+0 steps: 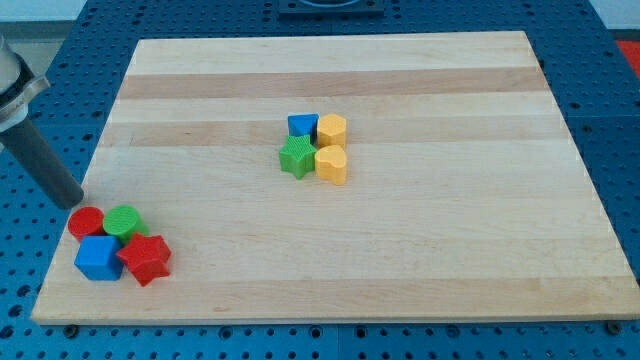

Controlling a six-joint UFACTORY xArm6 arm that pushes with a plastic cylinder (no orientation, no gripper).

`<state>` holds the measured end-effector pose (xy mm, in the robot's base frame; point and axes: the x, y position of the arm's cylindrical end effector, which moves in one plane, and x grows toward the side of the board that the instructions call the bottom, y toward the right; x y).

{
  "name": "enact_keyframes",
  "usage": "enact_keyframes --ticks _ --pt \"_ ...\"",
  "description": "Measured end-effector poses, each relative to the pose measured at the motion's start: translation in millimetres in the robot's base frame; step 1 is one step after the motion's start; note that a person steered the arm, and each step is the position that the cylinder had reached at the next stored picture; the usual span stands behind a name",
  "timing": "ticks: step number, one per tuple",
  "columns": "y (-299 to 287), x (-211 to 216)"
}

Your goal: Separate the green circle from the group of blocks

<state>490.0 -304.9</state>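
Note:
The green circle (123, 221) sits near the board's bottom-left corner, touching a red circle (86, 222) on its left, a blue cube (98, 257) below and a red star (145, 259) at its lower right. My tip (71, 200) is at the board's left edge, just above and to the left of the red circle, a short way up-left of the green circle. The dark rod slants up to the view's top left.
A second cluster lies near the board's middle: a blue triangle-like block (302, 126), a yellow hexagon (332, 129), a green star (297, 157) and a yellow heart (331, 164). The wooden board (400, 250) rests on a blue perforated table.

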Motion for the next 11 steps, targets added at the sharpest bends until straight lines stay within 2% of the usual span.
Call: enact_keyframes --ticks 2,3,6,8,9,10,11 --pt "0 75" --pt "4 83" --pt "108 23" --pt "188 9" --pt "190 9" --pt "137 12" --pt "100 -5"
